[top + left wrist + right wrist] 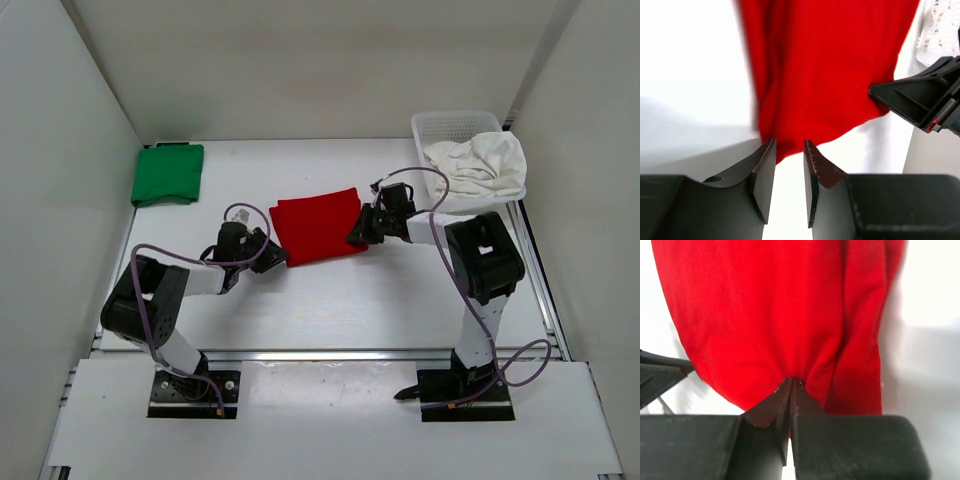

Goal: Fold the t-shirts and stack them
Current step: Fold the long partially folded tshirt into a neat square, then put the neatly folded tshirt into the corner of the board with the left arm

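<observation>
Nearest us, the left gripper (272,253) sits at the left edge of the red t-shirt (318,226). Through the left wrist camera we see its jaws parted by a narrow gap, with bare table (300,310) showing between them. The hem of the red t-shirt (830,65) reaches just to the left gripper (790,142), and we see no cloth caught in it.

On the shirt's right edge, the right gripper (356,236) is closed tight. Its wrist camera shows the right gripper (791,380) pinching a fold of the red t-shirt (765,315), with the cloth bunching where the fingers meet. The black body of the right gripper (920,100) also shows from across the shirt in the left wrist view.

The red t-shirt lies folded into a rough rectangle at mid-table between the two arms, turned slightly askew.

Farther back and well to the left of the red shirt, the green t-shirt (168,174) lies folded flat near the rear corner. Back and to the right of it, the white t-shirt (478,165) is crumpled in a heap, spilling over the near edge of a white mesh basket (455,122).
</observation>
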{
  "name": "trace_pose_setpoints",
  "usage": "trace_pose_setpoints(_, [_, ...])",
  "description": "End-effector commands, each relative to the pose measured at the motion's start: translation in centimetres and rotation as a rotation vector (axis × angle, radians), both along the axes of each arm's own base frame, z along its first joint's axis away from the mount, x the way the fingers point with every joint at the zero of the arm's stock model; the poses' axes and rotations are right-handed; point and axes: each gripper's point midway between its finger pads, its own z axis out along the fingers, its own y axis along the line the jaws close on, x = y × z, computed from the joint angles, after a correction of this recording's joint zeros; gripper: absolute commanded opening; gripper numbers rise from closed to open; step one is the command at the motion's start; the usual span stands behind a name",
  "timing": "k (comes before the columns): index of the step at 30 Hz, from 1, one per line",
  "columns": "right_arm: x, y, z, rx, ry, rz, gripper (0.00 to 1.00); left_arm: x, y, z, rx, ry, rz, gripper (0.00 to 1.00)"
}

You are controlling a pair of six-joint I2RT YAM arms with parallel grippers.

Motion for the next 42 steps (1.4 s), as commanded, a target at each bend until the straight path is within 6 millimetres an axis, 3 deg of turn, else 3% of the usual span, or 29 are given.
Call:
trace_pose_setpoints(1, [-0.5,0.3,2.4,0.047,-0.053,-0.014,0.0,-1.2,1.2,1.0,-0.001,-0.032,-0.007,0.4])
trace_pose_setpoints(2, [-0.4,0.2,3.4,0.053,-0.08,-0.021,0.01,-1.6,1.7,1.3,-0.008,-0.042,0.003,0.4])
trace_pose_setpoints(5, [0.2,-0.6,5.6,0.069,-0.128,-0.029,0.16,-1.1,2.3,3.4,-0.003,-0.111,0.025,0.43])
trace_pose_setpoints(9, [1.9,-1.1,7.6,0.098,-0.176,-0.02,0.22,0.1,2.9,4.4,0.067,-0.143,0.038,0.53])
trace_pose_setpoints(10, [2.5,-0.9,7.9,0.121,-0.183,0.004,0.22,0.6,2.8,4.9,0.072,-0.161,0.032,0.6])
trace_pose_setpoints(11, [3.4,-0.6,7.3,0.129,-0.187,0.023,0.21,1.5,2.8,5.3,0.089,-0.177,0.031,0.76])
trace_pose_setpoints(13, [4.8,0.0,6.7,0.143,-0.16,0.048,0.17,2.6,2.8,3.4,0.14,-0.133,0.021,0.99])
trace_pose_setpoints(15, [7.1,-0.4,5.2,0.135,-0.144,0.036,0.14,3.8,2.7,2.9,0.167,-0.112,0.007,0.99])
trace_pose_setpoints(16, [8.0,-0.5,5.5,0.133,-0.162,0.025,0.11,4.4,2.8,2.3,0.18,-0.1,0.008,0.99])
trace_pose_setpoints(18, [9.0,-1.1,3.1,0.123,-0.109,-0.012,0.07,5.0,2.9,1.5,0.194,-0.08,0.007,0.99])
trace_pose_setpoints(20, [9.3,-1.4,1.9,0.125,-0.074,-0.017,0.04,5.1,2.7,0.5,0.201,-0.053,-0.015,0.99])
trace_pose_setpoints(23, [10.0,-1.4,1.9,0.119,-0.087,-0.01,0.02,5.5,2.8,-0.4,0.218,-0.04,-0.013,0.98])
trace_pose_setpoints(25, [9.5,-0.9,3.2,0.137,-0.101,0.013,0.05,5.6,2.6,-0.7,0.209,-0.033,-0.015,0.98])
trace_pose_setpoints(26, [9.5,-0.6,3.8,0.139,-0.112,0.017,0.11,5.6,2.5,-1.1,0.204,-0.021,-0.016,0.99])
trace_pose_setpoints(27, [9.4,-0.2,5.4,0.149,-0.146,0.029,0.21,5.8,2.2,-0.8,0.196,-0.028,-0.026,0.99])
trace_pose_setpoints(28, [9.3,-0.2,6.9,0.159,-0.173,0.038,0.34,5.4,2.0,-1.7,0.202,-0.002,-0.042,0.98])
trace_pose_setpoints(29, [9.2,-0.1,7.5,0.16,-0.192,0.041,0.38,5.7,1.3,-1.6,0.196,-0.006,-0.056,0.98])
trace_pose_setpoints(31, [8.6,-0.3,11.5,0.175,-0.265,0.038,0.48,5.5,1.0,-2.3,0.213,0.012,-0.073,0.95])
trace_pose_setpoints(33, [8.2,-0.8,14.2,0.189,-0.34,0.015,0.52,5.5,0.5,-2.5,0.212,0.009,-0.082,0.88])
trace_pose_setpoints(37, [5.5,-2.2,18.5,0.253,-0.449,-0.043,0.55,5.3,-1.0,-3.1,0.175,0.007,-0.099,0.76])
trace_pose_setpoints(39, [4.4,-2.6,18.9,0.278,-0.458,-0.05,0.56,5.2,-2.2,-3.8,0.157,0.014,-0.125,0.72])
trace_pose_setpoints(41, [3.2,-2.7,19.0,0.308,-0.441,-0.043,0.56,5.8,-3.9,-3.0,0.088,-0.01,-0.135,0.5])
trace_pose_setpoints(42, [2.9,-2.9,18.6,0.32,-0.43,-0.044,0.56,6.1,-4.8,-2.4,0.074,-0.027,-0.143,0.45])
